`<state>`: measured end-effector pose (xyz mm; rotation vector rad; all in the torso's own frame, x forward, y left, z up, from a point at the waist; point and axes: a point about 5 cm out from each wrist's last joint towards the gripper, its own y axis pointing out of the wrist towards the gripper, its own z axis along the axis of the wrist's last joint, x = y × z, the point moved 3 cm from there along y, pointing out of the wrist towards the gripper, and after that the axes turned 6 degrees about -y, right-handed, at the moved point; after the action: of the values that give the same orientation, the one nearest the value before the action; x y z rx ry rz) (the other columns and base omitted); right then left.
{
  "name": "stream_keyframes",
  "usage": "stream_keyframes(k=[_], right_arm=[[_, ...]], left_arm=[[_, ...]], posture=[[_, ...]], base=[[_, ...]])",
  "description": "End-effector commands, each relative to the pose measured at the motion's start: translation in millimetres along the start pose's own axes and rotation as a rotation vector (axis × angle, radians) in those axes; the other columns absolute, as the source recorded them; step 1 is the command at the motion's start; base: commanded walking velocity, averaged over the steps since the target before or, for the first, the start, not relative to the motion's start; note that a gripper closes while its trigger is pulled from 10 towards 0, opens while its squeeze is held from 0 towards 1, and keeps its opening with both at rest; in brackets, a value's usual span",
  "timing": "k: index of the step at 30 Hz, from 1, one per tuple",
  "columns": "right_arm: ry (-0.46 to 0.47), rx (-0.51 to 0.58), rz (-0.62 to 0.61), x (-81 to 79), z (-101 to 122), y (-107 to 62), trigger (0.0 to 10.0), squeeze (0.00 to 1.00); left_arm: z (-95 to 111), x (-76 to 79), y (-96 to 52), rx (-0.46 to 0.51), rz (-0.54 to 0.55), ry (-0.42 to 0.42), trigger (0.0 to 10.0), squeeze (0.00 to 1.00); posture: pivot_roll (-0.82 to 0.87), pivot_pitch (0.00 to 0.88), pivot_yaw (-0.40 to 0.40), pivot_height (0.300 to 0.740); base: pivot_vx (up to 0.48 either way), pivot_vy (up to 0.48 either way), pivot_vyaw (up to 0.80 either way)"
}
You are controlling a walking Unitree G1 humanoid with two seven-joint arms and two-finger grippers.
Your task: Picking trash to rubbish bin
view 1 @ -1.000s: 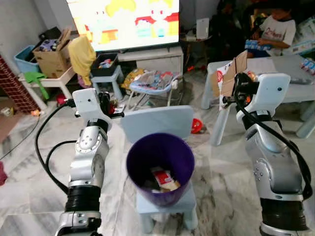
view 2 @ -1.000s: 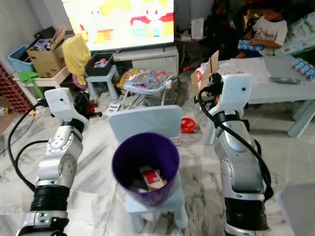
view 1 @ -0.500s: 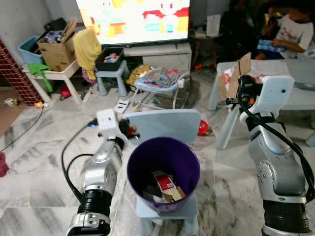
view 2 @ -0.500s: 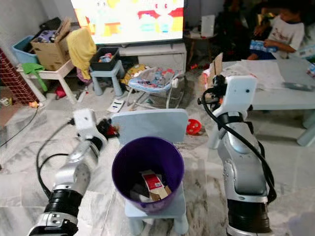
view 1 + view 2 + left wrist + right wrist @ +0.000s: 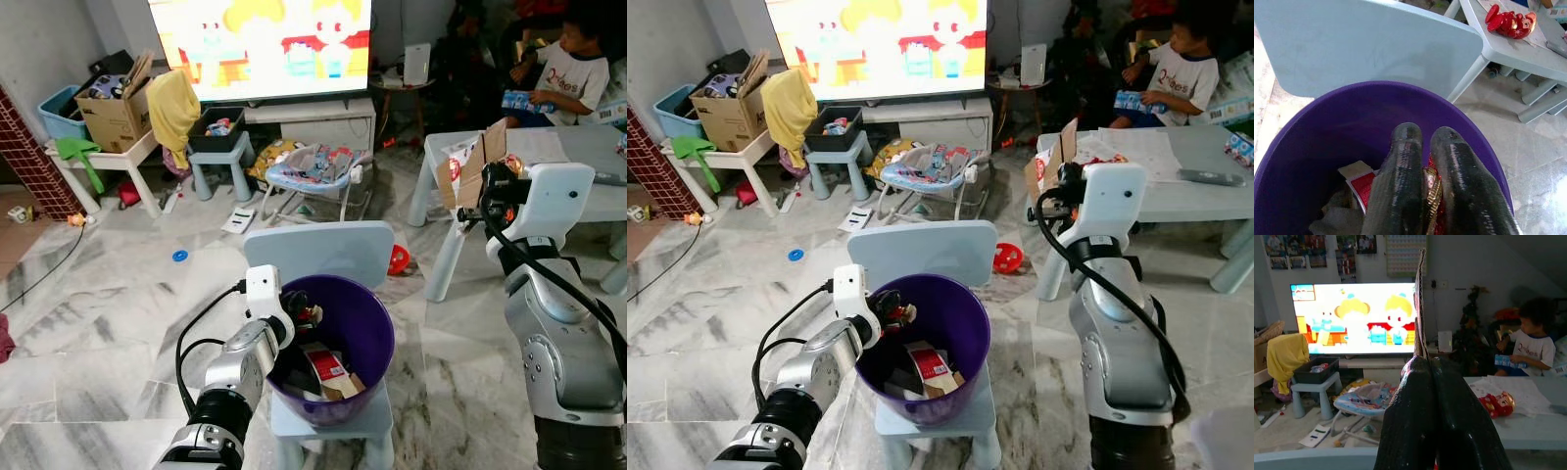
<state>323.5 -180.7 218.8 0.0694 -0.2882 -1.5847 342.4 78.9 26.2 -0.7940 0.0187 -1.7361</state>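
Wrapper | eye views: I have the left gripper over the purple bin on the small chair, placed for a drop | left wrist: fingers pinch red-gold wrapper above bin trash | right wrist: right gripper clamps cardboard piece edge-on, raised clear near the table, waiting its turn.

tv on; baby bouncer below; person behind grey table.

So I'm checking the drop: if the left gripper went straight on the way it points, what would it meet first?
Probably the far inner wall of the purple bin; the left gripper, holding a red-gold wrapper, points across it.
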Motion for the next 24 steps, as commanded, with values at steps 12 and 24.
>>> stream_keyframes(k=[12, 24], right_arm=[[0.015, 0.019, 0.05, -11.7, 8.6, 4.9, 0.0, 0.0], [0.033, 0.016, 0.071, -16.4, 6.6, 4.2, 0.0, 0.0]], left_arm=[[12.7, -18.9, -3.4, 0.07, 0.027, 0.009, 10.0, 1.0], [25.1, -13.8, -3.1, 0.119, 0.014, 0.089, 10.0, 1.0]], posture=[[-0.09, 0.009, 0.052, 0.74], [-0.09, 0.0, 0.067, 0.74]], base=[[0.0, 0.0, 0.0], [0.0, 0.0, 0.0]])
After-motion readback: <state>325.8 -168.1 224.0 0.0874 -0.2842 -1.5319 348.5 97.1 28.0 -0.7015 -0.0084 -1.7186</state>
